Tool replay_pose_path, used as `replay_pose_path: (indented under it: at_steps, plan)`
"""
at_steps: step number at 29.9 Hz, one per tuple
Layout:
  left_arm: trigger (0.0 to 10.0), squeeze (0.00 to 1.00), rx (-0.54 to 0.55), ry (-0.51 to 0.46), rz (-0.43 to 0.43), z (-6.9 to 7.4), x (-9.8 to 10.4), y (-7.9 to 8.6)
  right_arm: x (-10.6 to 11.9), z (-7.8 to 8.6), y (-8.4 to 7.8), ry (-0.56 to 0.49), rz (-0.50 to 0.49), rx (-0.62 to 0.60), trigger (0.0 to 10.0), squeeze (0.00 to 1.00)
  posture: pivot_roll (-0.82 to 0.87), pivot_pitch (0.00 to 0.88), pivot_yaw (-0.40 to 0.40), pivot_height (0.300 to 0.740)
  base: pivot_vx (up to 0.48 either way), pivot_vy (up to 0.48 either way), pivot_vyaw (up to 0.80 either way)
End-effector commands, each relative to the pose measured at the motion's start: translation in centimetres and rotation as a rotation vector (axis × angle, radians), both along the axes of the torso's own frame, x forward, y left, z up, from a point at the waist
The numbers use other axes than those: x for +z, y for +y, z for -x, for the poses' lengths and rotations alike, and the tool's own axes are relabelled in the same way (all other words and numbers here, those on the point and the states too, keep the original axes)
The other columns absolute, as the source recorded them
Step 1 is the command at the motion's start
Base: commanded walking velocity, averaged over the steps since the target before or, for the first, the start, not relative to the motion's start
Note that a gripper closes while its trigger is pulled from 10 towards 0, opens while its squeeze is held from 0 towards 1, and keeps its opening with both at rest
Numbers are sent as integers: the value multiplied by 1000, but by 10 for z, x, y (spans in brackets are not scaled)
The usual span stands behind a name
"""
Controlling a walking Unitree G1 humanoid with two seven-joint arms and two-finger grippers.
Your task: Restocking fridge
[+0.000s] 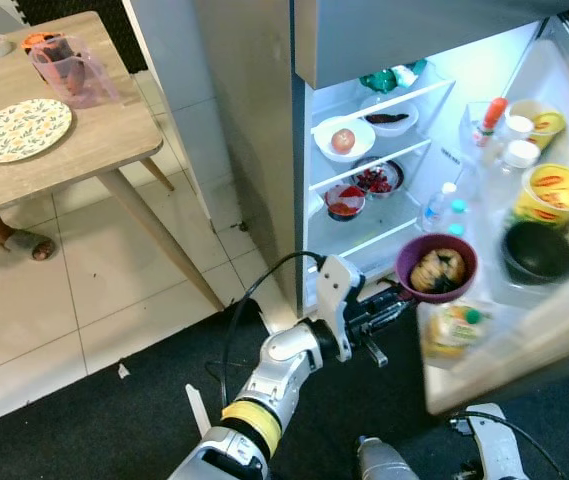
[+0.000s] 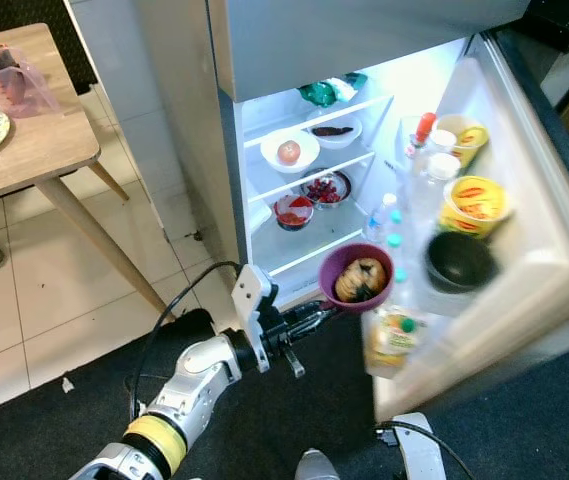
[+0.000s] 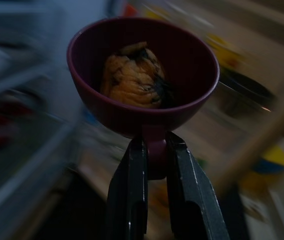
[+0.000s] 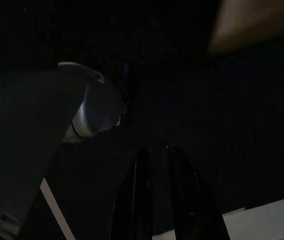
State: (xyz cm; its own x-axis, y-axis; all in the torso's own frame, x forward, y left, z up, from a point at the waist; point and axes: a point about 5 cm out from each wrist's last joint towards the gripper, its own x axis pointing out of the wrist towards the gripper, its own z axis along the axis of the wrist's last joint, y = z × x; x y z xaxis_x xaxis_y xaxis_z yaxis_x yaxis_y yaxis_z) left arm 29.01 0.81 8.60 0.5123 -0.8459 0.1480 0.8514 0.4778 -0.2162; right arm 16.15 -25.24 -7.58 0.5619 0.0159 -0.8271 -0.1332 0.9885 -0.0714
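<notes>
The left hand (image 1: 392, 296) grips the bowl (image 1: 436, 268) by its rim tab, lower right of centre, before the open fridge (image 1: 384, 150). Next: probably carry it away from the fridge, toward the table. Right hand (image 4: 154, 150) idle, fingers near-closed.

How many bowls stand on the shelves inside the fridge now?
4: a white bowl and another on the upper shelf, a red-filled bowl and a berry bowl on the shelf below. More may be hidden behind.

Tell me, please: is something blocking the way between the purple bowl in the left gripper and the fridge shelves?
Nothing visible does. The left gripper holds the purple bowl before the open fridge; the door is open.
</notes>
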Motion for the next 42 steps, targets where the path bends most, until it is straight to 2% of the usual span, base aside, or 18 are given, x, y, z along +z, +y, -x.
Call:
replay_pose_path:
  at_steps: [1,3,6,7,12,13,17,22,31,38,42]
  plan:
    - [10000,0,144,-46,31,-15,11,17,-3,5,2,11,-8,-14,10000,0,-72,124,37,740,0,0,0]
    - [10000,0,171,-49,27,-17,11,22,-3,5,2,11,-8,-13,10000,0,-72,124,37,740,0,0,0]
    - [10000,0,297,-50,4,-28,11,47,-4,5,5,14,-11,-6,10000,0,-64,114,29,740,0,0,0]
    - [10000,0,311,-47,1,-29,10,50,-4,4,6,14,-11,-6,10000,0,-64,114,29,740,0,0,0]
    - [10000,0,355,-38,-28,-29,5,61,-4,4,7,16,-11,3,10000,0,-58,105,24,740,0,0,0]
    - [10000,0,388,-25,-55,-27,-2,69,-4,2,8,16,-12,8,10000,0,-54,100,21,740,0,0,0]
    - [10000,0,431,-16,-93,-21,-13,77,-3,-1,9,9,-28,6,10000,0,-48,87,17,740,0,0,0]
    - [10000,0,447,-12,-112,-17,-18,79,-2,-3,11,8,-31,20,10000,0,-40,76,10,740,0,0,0]
    - [10000,0,470,13,-137,-6,-32,82,-5,-1,20,41,-40,87,10000,0,-31,52,2,740,0,0,794]
    - [10000,0,467,3,-161,-6,-32,83,-5,-3,22,34,-46,81,10000,0,-29,50,1,740,0,0,794]
    - [10000,0,457,-2,-151,-6,-30,83,-6,-2,22,39,-16,83,10000,0,-27,50,-2,740,0,0,213]
